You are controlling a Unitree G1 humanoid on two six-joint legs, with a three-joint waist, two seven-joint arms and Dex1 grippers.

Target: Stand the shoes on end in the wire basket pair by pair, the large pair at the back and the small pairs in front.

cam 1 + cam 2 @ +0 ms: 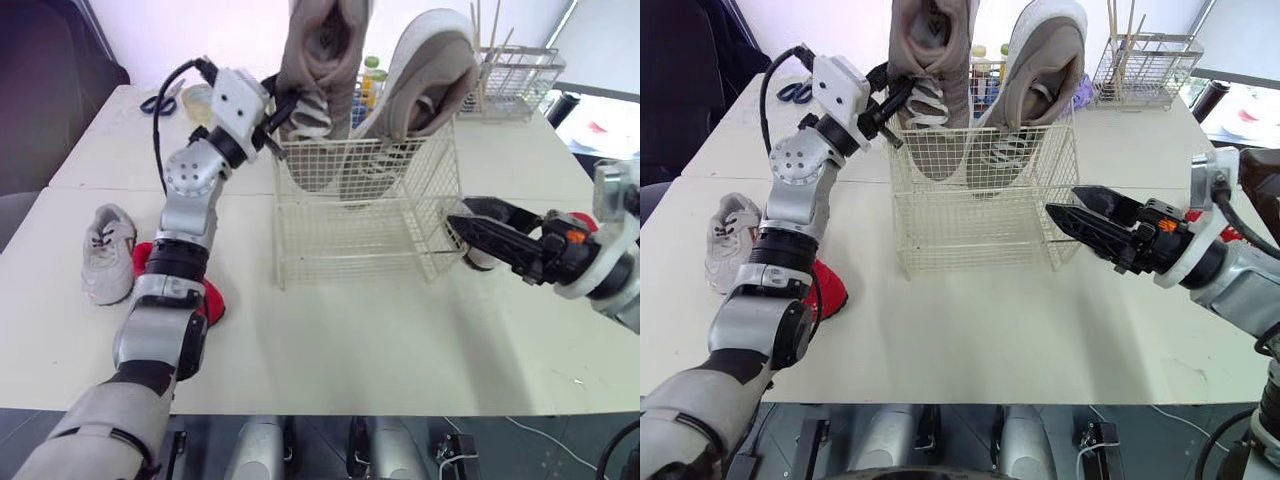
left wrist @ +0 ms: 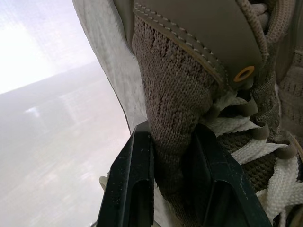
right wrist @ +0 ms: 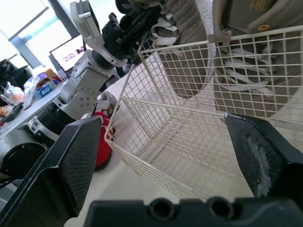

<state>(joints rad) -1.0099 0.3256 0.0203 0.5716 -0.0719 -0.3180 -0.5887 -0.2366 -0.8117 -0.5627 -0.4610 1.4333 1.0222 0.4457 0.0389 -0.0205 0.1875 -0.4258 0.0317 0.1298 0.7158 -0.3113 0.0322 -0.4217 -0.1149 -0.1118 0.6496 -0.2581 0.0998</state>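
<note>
- My left gripper [image 1: 272,118] is clamped on the knit side of a large taupe sneaker [image 1: 320,60] at the back left of the wire basket [image 1: 350,245]. The left wrist view shows both black fingers [image 2: 135,184] pinching the fabric just beside the white laces.
- My right gripper [image 1: 1070,212] hangs spread and empty, just off the basket's right front corner.
- The held sneaker stands on end. Its long axis is near vertical, with the toe down inside the basket, the heel well above the rim and the laced side facing the front, towards me.
- Its mate [image 1: 430,75] stands beside it at the back right, also toe down but tilted, the heel leaning out to the right.
- To do this step well, I judge I should seat the toe firmly against the basket floor and back wall before letting go (the knit side is a soft handle, so the shoe may flop). Then I would lift straight up, clear of the laces.
- A small grey sneaker [image 1: 105,250] lies flat on the table [image 1: 350,340] to the left of the basket, and a red shoe [image 1: 825,290] sits just beside my left arm. Both belong in the basket's front.
</note>
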